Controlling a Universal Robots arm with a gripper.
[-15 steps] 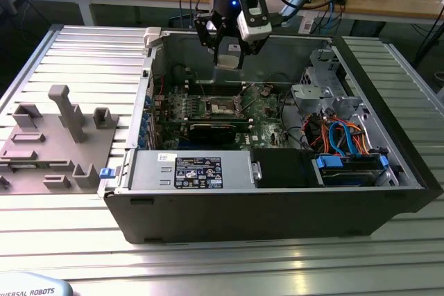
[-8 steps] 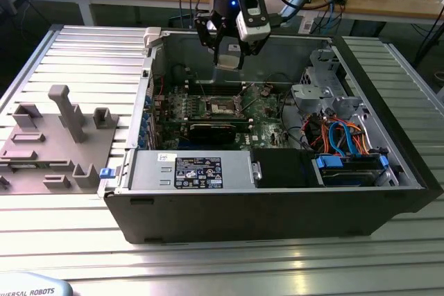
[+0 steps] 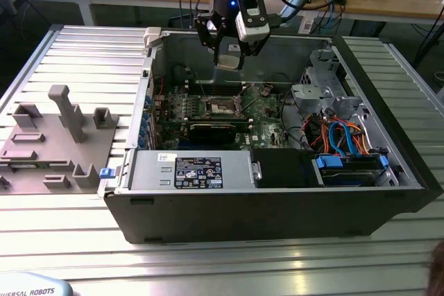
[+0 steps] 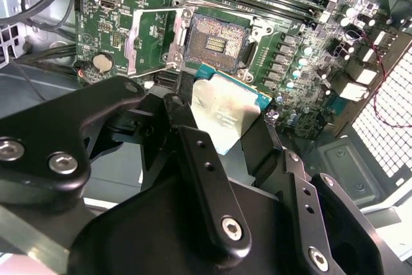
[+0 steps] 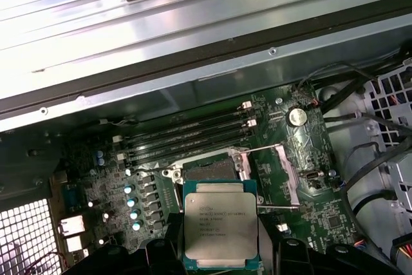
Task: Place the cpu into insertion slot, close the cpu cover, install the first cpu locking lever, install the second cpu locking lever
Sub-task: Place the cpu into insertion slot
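Aluminium first: the ribbed bench (image 3: 62, 240) runs under everything, and on it lies the open computer case (image 3: 243, 213), side panel off. On the exterior view's left, a grey plastic fixture (image 3: 55, 136) sits on the bench, apart from the case.

Down inside, the green motherboard (image 3: 263, 112) covers the case floor, and the arm hangs over it with the pincer (image 3: 229, 57) well above the board. Along the case's near side, the grey power supply carries a printed label (image 3: 198, 172), black panel on white; I can't make out its text.

Now the wrist views, and here's the action. The pincer (image 4: 222, 120) is clamped on the cpu (image 4: 222, 111), black fingers (image 4: 177, 111) pressing two opposite edges, silver top showing between them. In the first wrist view the cpu (image 5: 221, 227) shows several lines of fine print on its lid, too fine to read, framed by a green edge.

It's not seated: the insertion slot (image 4: 215, 43) lies bare on the board just beyond the chip, its contact field exposed. In the first wrist view the chip overlaps the slot's (image 5: 209, 170) near edge.

And the cpu cover (image 4: 151, 37) is swung open, off to one side of the socket, green board visible through its window.
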